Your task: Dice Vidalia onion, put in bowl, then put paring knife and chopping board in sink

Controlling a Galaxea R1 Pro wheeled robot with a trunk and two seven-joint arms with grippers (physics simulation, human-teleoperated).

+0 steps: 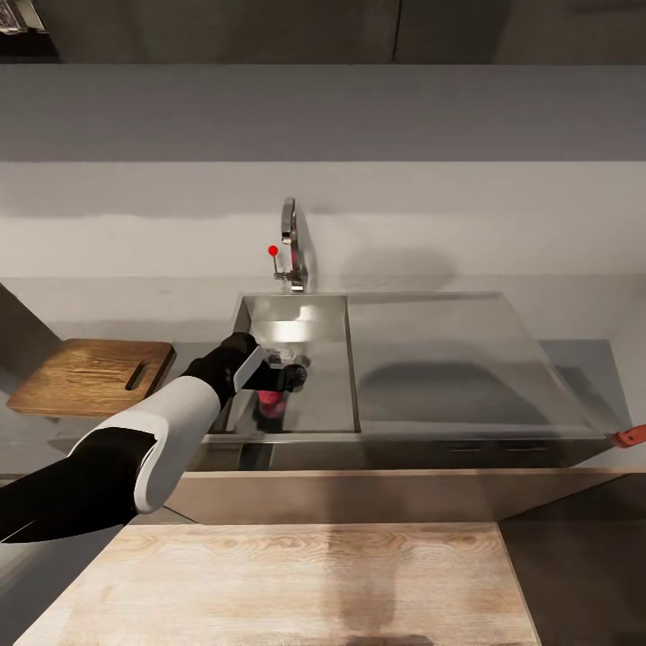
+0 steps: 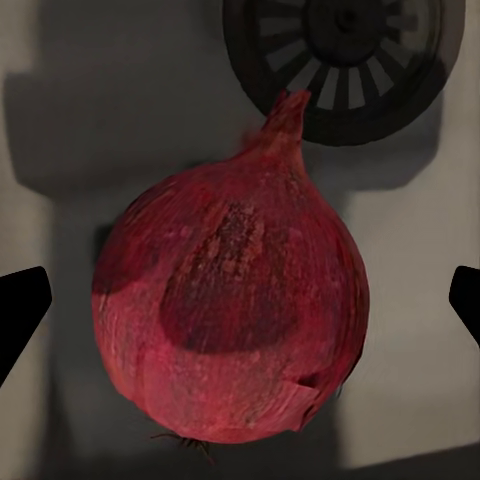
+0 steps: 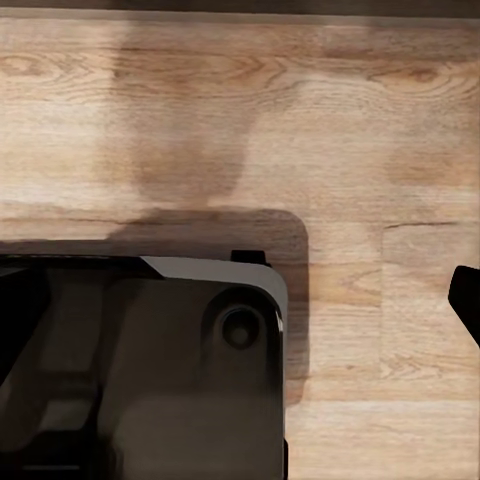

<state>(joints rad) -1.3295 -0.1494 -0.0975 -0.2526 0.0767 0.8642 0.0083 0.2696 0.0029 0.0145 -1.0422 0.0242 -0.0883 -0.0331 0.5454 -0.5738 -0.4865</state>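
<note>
The Vidalia onion (image 2: 230, 310), a dark pinkish-red bulb with a pointed tip, lies on the floor of the grey steel sink (image 1: 316, 316) next to the round drain (image 2: 345, 60). My left gripper (image 1: 280, 377) hangs in the basin just above the onion (image 1: 269, 405), open, one black fingertip (image 2: 20, 320) on each side and neither touching it. The chopping board (image 1: 94, 375) rests on the grey countertop (image 1: 574, 314) left of the sink. The right wrist view has one fingertip (image 3: 466, 300) far out at the edge over light wood. The bowl and the diced onion are out of view.
The chrome tap (image 1: 289, 242) with its red dot rises behind the basin. The flat drainboard (image 1: 449, 359) spreads to the right. A small red object (image 1: 632, 437) is cut off at the right edge. A light wooden surface (image 1: 314, 583) lies in front of the counter.
</note>
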